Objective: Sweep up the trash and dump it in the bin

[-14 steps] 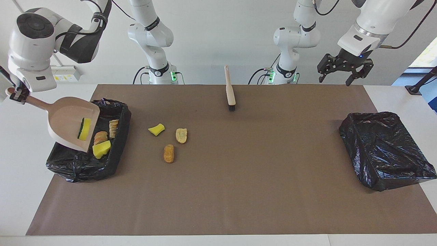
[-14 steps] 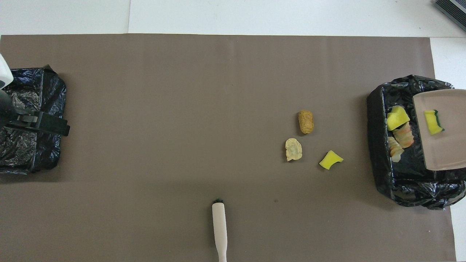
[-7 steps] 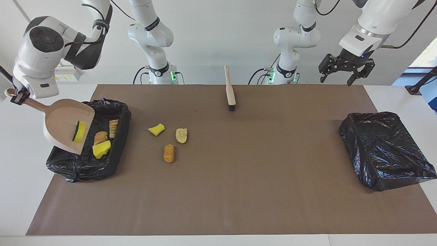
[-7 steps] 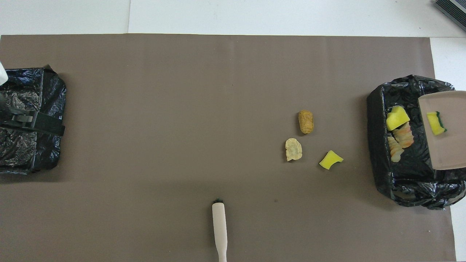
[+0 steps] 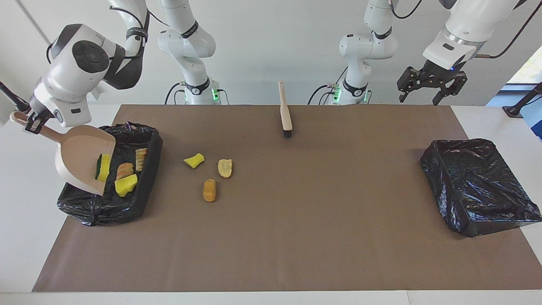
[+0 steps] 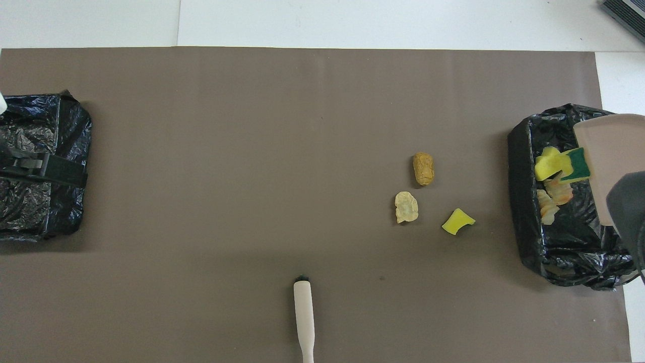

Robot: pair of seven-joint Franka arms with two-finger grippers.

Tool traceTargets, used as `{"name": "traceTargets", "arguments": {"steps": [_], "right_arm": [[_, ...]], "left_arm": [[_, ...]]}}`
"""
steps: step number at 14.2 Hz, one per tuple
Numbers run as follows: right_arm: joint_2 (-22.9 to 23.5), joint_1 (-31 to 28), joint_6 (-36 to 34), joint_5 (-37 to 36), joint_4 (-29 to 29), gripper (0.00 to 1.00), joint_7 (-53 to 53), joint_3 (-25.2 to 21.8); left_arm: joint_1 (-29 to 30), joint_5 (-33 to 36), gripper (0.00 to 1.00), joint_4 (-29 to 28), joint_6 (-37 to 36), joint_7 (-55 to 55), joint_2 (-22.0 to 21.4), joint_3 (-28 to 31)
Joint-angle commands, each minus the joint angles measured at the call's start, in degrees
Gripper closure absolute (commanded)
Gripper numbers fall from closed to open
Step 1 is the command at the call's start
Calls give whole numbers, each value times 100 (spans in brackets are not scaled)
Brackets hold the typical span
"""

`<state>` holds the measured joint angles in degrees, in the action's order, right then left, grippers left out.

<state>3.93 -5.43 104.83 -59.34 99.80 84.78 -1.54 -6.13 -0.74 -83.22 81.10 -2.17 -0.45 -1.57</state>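
Note:
My right gripper (image 5: 31, 123) is shut on the handle of a beige dustpan (image 5: 78, 152). It holds the pan tilted, mouth down, over a black-lined bin (image 5: 106, 207) at the right arm's end. A yellow-green sponge chunk (image 5: 103, 166) sits at the pan's lip and shows in the overhead view (image 6: 575, 165). In the bin lie a yellow sponge (image 5: 125, 185) and two bread pieces (image 5: 124, 169). On the mat beside the bin lie a yellow sponge scrap (image 5: 194, 160), a pale bread piece (image 5: 225, 167) and an orange-brown piece (image 5: 209, 190). My left gripper (image 5: 419, 98) hangs open and empty in the air.
A beige hand brush (image 5: 285, 110) lies on the mat near the robots, at mid-table. A second black-lined bin (image 5: 478, 186) stands at the left arm's end; the left gripper is over it in the overhead view (image 6: 48, 170).
The right arm has tipped the dustpan steeper over the bin, and the sponge chunk has slid down to the pan's lip. The left gripper has drifted slightly.

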Motion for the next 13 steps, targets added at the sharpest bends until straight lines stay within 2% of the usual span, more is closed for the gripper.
{"name": "traceTargets", "arguments": {"steps": [1,4,5,7,10,13], "right_arm": [[-68,208,-287,-402,101,100,-216,4],[-94,253,-657,-298,-56,100,-278,5],[-137,227,-761,-45,-240,100,-217,-4],[-199,166,-1156,806,-705,100,-68,-39],[-409,165,-1562,1764,-944,100,-251,-48],[-682,226,-1869,2960,-953,100,-1503,22]], "left_arm": [[41,83,0,-28,-24,33,-69,-89],[50,83,0,-28,-33,24,-78,-28],[67,83,0,-28,-42,24,-78,-28],[68,83,0,-28,-42,24,-78,-28],[41,83,0,-28,-85,24,-78,-28],[41,83,0,-28,-33,24,-78,-28]]}}
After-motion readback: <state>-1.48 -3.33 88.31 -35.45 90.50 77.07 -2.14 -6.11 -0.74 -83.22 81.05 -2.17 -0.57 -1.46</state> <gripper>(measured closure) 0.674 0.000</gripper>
